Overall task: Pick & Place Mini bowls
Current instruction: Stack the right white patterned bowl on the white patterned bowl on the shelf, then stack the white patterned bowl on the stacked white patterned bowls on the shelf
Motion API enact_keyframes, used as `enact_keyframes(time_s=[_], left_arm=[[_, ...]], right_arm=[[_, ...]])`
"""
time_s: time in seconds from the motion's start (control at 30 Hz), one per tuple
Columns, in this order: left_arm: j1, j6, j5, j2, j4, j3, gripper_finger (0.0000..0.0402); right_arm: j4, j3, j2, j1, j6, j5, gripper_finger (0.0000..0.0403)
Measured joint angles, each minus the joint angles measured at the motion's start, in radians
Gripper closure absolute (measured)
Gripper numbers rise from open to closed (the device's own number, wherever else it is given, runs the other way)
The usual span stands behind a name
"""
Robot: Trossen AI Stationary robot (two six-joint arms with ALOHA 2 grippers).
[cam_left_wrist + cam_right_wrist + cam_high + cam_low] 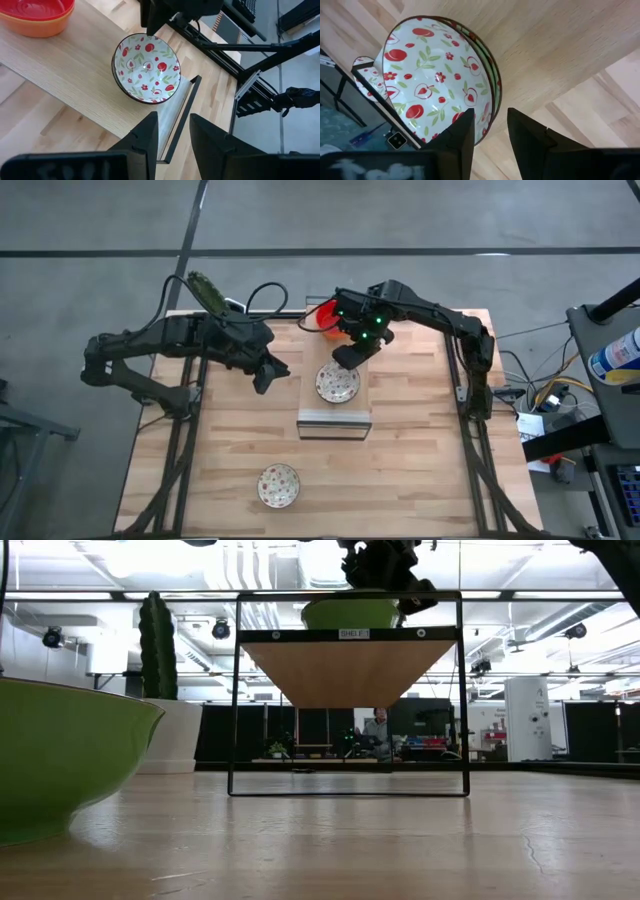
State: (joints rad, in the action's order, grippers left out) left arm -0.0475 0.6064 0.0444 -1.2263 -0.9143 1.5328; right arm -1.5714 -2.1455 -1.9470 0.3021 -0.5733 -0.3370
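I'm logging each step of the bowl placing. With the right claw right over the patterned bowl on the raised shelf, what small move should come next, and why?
Probably lift the right claw straight up and clear. The patterned bowl already sits nested in another bowl on the shelf, and the claw's fingers stand apart at its rim, apparently not pinching it. Another patterned bowl waits on the table below.

Grey concrete floor (400, 215) (seamed), bright ceiling lights (190, 560) overhead
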Motion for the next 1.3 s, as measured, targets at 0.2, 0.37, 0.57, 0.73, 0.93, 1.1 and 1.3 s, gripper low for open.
enact_keyframes(time_s=[0.2, 0.37, 0.57, 0.73, 0.93, 1.1, 1.3], left_arm=[[0.0, 0.0, 0.0, 0.0, 0.0, 0.0, 0.0298], [0.0, 0.0, 0.002, 0.0, 0.0, 0.0, 0.0298], [0.0, -0.024, 0.003, 0.0, 0.0, 0.0, 0.0298], [0.0, -0.027, 0.003, 0.0, 0.001, 0.0, 0.0298], [0.0, -0.028, 0.003, 0.0, 0.001, 0.0, 0.0298], [0.0, -0.029, 0.004, 0.0, 0.001, 0.0, 0.0298], [0.0, -0.034, 0.004, 0.0, 0.001, 0.0, 0.0298]], right_arm=[[0.0, -0.007, 0.031, 0.0, 0.0, -0.001, 0.0323], [0.0, 0.015, 0.036, 0.004, 0.028, -0.053, 0.0383], [0.008, 0.049, 0.033, 0.003, 0.054, -0.088, 0.0394], [0.012, 0.083, 0.032, 0.004, 0.061, -0.083, 0.0394], [0.019, 0.091, 0.032, 0.004, 0.062, -0.076, 0.0394], [0.019, 0.091, 0.032, 0.004, 0.062, -0.053, 0.0394], [0.029, 0.093, 0.029, 0.004, 0.055, -0.049, 0.0394]])
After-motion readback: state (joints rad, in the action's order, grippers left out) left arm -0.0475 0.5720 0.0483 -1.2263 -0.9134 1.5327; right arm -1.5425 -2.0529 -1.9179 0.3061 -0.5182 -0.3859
